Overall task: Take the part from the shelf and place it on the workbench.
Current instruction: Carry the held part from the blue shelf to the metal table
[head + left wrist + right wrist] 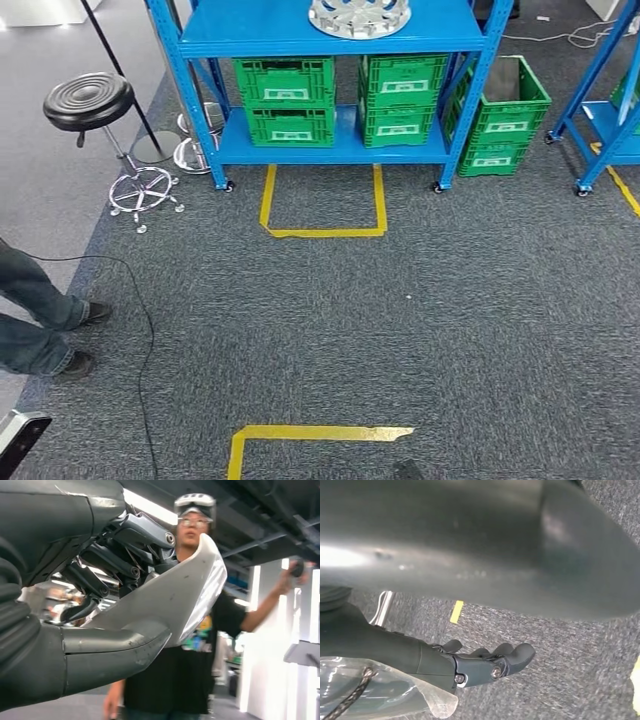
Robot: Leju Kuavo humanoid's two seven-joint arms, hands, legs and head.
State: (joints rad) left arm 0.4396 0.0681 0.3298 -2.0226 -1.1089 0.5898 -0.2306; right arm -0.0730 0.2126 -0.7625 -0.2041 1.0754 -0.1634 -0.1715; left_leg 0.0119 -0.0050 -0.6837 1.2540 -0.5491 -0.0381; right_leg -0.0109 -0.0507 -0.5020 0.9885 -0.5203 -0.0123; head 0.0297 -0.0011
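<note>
— What's there, biggest first?
— One blue shelf [332, 35], with part of another at the right edge. Four green crates [285, 80] sit on its lower level and two more are stacked beside it. One black stool [88, 100].
— The part?
— One round silver part [360, 15], on the shelf's upper level.
— Hands?
— Left hand [124, 580] is bent around a grey-white plate-like piece. Right hand [482, 665] has its fingers straight and is empty.

Grey carpet [453, 330] w/ yellow tape [324, 232], blue shelving [332, 30], black stool [88, 100].
</note>
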